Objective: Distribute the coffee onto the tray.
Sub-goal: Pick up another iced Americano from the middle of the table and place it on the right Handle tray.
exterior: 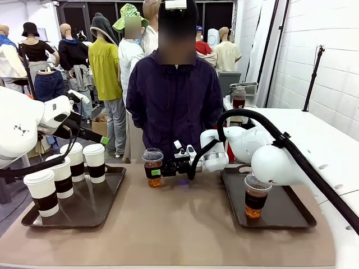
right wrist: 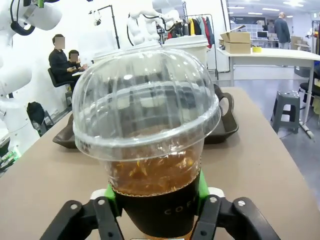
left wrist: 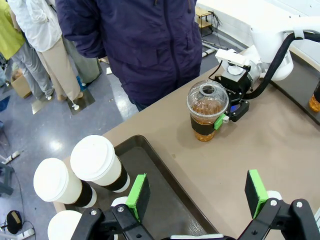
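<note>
Right gripper (exterior: pixel 162 167) clamped on dome-lidded cup (exterior: pixel 152 167) near table's far edge; left gripper (left wrist: pixel 197 195) agape, empty. Lift vertically, avoid squeezing, carry level to right tray (exterior: pixel 291 216).

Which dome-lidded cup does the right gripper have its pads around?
The clear dome-lidded cup on the bare table in front of the person; the right gripper has its pads on its dark sleeve. The other dome-lidded cup stands untouched on the right tray.
</note>
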You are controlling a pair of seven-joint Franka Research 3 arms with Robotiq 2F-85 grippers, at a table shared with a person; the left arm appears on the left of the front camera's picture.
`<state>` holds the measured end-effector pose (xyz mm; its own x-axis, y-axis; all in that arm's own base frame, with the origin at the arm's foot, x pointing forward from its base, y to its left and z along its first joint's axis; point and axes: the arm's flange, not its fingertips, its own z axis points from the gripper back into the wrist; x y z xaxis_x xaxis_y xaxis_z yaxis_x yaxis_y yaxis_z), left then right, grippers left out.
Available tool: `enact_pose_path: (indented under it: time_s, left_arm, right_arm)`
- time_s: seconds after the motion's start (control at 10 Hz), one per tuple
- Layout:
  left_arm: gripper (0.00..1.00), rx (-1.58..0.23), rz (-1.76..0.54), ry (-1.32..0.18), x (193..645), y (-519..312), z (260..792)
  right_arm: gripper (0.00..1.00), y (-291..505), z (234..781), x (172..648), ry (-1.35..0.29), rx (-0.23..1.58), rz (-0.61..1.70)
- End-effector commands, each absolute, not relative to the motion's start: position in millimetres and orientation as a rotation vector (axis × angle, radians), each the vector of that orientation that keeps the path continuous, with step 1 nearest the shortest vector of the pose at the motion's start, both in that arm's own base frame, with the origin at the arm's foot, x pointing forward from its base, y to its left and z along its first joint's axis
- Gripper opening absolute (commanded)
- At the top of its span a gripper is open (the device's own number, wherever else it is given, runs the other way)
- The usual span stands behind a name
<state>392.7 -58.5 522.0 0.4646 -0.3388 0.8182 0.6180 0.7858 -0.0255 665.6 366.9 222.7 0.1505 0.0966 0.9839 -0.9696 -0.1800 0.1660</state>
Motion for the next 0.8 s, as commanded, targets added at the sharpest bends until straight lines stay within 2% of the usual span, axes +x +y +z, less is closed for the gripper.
enact_pose_path:
  time_s: [0.0, 0.2, 0.7]
  left_arm:
    - [1.0, -0.343, -0.601, -0.91, 393, -58, 522]
    - [1.0, -0.343, -0.601, -0.91, 393, -58, 522]
    - [1.0, -0.343, -0.601, -0.91, 393, -58, 522]
  right_arm:
    - [0.52, 369, 228, 672, -0.949, 1.354, 1.24]
    - [0.52, 365, 243, 673, -0.943, 1.362, 1.245]
    - [0.52, 324, 330, 666, -0.939, 1.333, 1.298]
